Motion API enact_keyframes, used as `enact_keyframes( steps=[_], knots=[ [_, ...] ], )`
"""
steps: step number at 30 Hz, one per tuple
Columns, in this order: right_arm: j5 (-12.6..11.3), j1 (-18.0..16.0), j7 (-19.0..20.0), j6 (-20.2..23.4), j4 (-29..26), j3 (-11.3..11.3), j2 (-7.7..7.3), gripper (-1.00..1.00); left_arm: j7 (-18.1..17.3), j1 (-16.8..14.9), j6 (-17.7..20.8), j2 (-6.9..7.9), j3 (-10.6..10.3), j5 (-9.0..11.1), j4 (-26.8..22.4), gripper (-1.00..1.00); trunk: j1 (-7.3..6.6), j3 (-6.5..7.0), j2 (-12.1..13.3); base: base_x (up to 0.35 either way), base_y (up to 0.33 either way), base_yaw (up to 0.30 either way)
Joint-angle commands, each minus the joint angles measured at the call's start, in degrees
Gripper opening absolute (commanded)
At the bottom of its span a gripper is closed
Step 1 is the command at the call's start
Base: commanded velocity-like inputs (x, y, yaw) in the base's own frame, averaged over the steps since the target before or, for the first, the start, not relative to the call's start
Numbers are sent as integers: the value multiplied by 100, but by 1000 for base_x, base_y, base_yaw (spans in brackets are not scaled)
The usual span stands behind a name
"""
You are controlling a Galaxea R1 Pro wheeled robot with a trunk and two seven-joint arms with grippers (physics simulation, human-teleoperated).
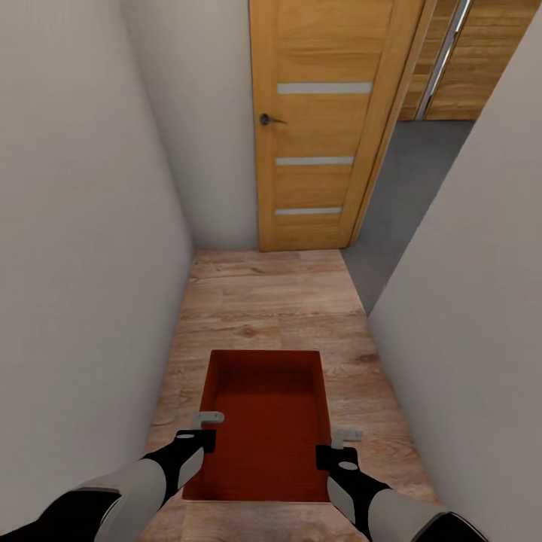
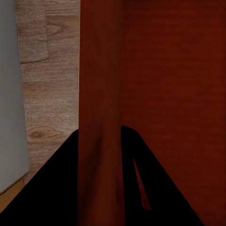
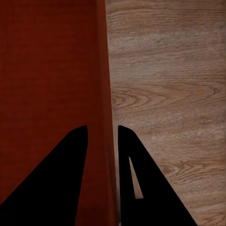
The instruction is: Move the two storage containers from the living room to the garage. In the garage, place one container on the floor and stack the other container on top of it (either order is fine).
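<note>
i have the storage container (image 1: 263, 425) held out low in front over the wood floor (image 1: 278, 301) of a narrow corridor, open side up, long axis pointing away toward the far door (image 1: 324, 124). my left gripper (image 1: 205, 421) pinches its left wall, my right gripper (image 1: 342, 440) its right wall.

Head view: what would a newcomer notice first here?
A red-orange bin sits low in the middle, carried over a wood plank floor, with the left gripper and right gripper clamped on its side walls. Ahead, an open wooden door stands at the end of the narrow white corridor.
</note>
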Motion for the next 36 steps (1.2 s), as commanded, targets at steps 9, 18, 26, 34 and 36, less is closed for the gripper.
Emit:
enact_keyframes(
  steps=[9,18,26,34,36],
  knots=[
    [21,-6,-19,-52,-8,268,-77,-100,202,-3,27,84,38,51,20,-100,5,-5,-5,323,0,0],
    [20,-5,-19,-52,-8,268,-78,-100,202,-3,27,83,38,51,20,-100,5,-5,-5,323,0,0],
    [21,-5,-19,-52,-8,268,-77,-100,202,-6,27,82,38,50,20,-100,5,-5,-5,323,0,0],
    [17,-4,-19,-52,-8,268,-77,-100,202,-8,27,82,38,46,20,-100,5,-5,-5,323,0,-1],
    [16,-6,-19,-52,-8,268,-77,-100,202,-7,27,82,38,46,20,-100,5,-5,-5,323,0,-44]
  ],
)
